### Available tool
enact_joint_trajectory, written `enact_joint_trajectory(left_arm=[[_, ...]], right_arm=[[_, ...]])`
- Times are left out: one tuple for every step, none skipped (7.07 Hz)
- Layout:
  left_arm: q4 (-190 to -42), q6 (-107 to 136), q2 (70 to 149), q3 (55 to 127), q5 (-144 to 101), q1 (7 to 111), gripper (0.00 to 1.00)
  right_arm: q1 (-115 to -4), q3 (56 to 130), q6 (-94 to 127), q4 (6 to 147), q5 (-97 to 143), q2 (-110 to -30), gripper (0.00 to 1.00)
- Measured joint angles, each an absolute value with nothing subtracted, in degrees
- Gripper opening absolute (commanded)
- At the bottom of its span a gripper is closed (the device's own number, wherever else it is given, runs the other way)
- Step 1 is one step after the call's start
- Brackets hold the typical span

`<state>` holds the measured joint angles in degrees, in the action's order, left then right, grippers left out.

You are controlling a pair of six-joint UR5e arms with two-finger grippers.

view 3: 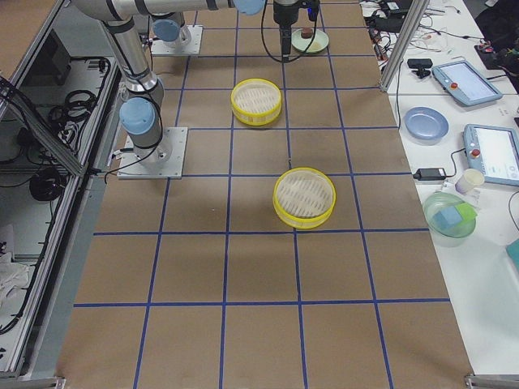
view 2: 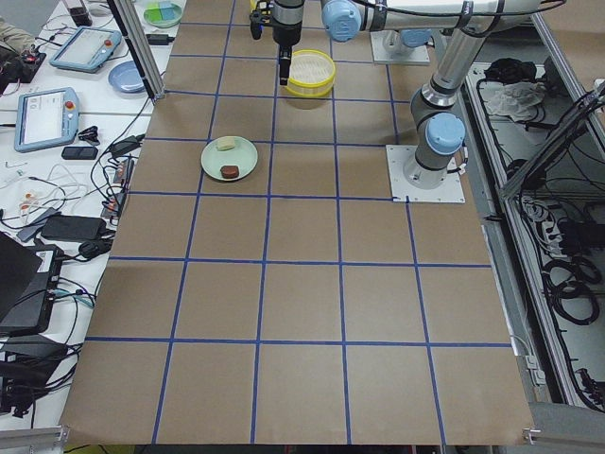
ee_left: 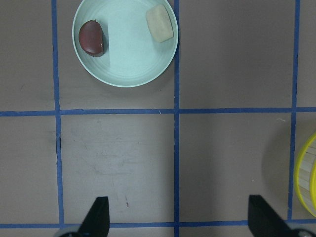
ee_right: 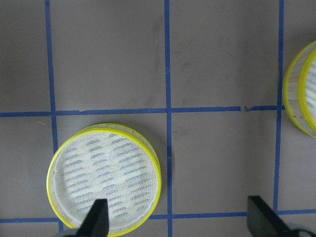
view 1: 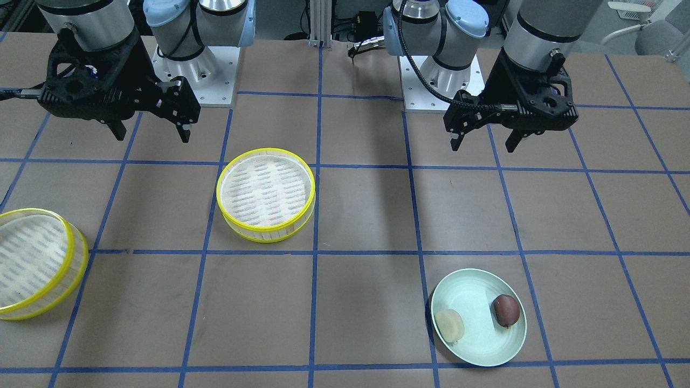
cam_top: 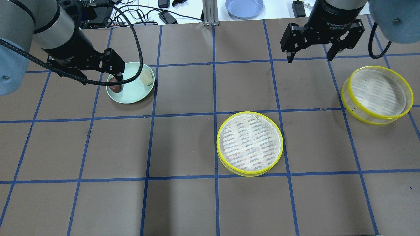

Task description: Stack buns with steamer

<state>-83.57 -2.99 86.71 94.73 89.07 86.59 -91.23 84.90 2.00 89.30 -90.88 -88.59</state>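
The cream bun (view 1: 450, 325) and the reddish-brown bun (view 1: 506, 310) lie apart on a pale green plate (view 1: 477, 353). The left wrist view shows both, brown (ee_left: 91, 38) and cream (ee_left: 159, 23). One yellow-rimmed steamer tier (view 1: 266, 194) stands empty mid-table, also seen overhead (cam_top: 250, 143). The second tier (view 1: 35, 264) stands empty at the table's right end (cam_top: 377, 94). My left gripper (view 1: 485, 143) is open and empty, raised above the table on the robot's side of the plate. My right gripper (view 1: 151, 134) is open and empty, raised between the two tiers (ee_right: 104, 177).
The table is brown paper with a blue tape grid. Both arm bases (view 1: 197, 81) stand at the robot's edge. A blue plate (cam_top: 244, 7), cables and tablets (view 3: 462, 81) lie on the white side table beyond the far edge.
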Motion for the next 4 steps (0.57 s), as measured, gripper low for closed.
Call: enact_joint_trajectory(left_arm=[[-83.58,-2.99,86.71,94.79,89.1,86.55,1.0],[-83.58,-3.01,86.72,94.81,89.1,86.44,1.0],[-83.62,-3.05,86.74,94.82,89.08,86.27,1.0],[-83.66,-3.07,86.9,94.81,89.02,85.98,1.0]], right_arm=[[-91.23,84.9,1.99,89.3,-90.86,-88.59,1.0],[-91.23,84.9,1.91,89.3,-90.84,-88.62,1.0],[-91.22,84.9,1.82,89.3,-90.86,-88.63,1.0],[-91.13,84.9,1.76,89.26,-91.04,-88.62,1.0]])
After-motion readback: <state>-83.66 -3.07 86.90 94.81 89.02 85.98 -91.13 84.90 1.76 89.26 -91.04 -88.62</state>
